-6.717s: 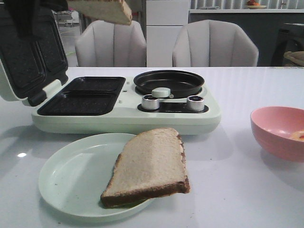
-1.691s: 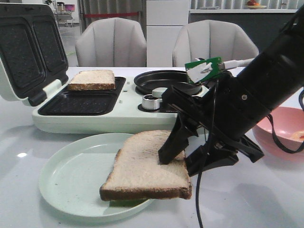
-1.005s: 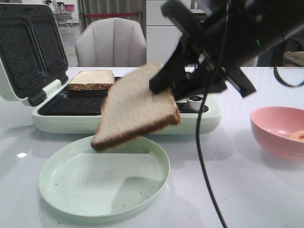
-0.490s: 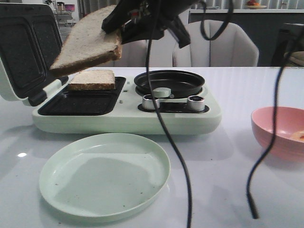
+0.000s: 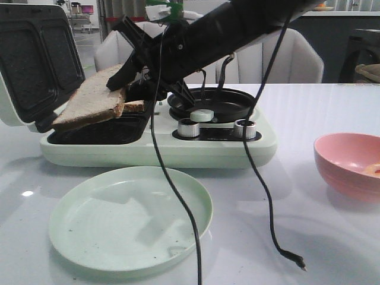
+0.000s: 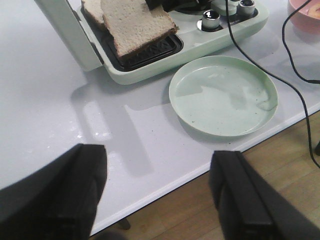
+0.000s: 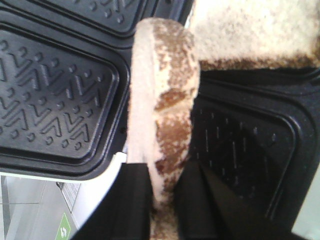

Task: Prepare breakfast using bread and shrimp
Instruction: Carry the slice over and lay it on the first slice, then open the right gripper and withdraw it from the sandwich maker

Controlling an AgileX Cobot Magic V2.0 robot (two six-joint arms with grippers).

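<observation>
Right gripper (image 5: pixel 122 89): clamped on a bread slice (image 5: pixel 89 100), held tilted over the front well of the sandwich maker (image 5: pixel 160 142).
Right wrist view: held slice seen edge-on between the fingers (image 7: pixel 135 200), pale crumb with mottled brown crust; ridged black plates behind.
Second slice (image 6: pixel 92 10): lying flat in the rear well, best seen in the right wrist view.
Left gripper (image 6: pixel 157 195): jaws wide apart, nothing held, well clear of the sandwich maker.
Plate (image 5: pixel 178 237): round, pale green, just in front of the sandwich maker.
Pink bowl (image 5: pixel 338 169): right of the sandwich maker; an orange-pink piece (image 5: pixel 374 170), likely the shrimp, inside at the frame edge.
</observation>
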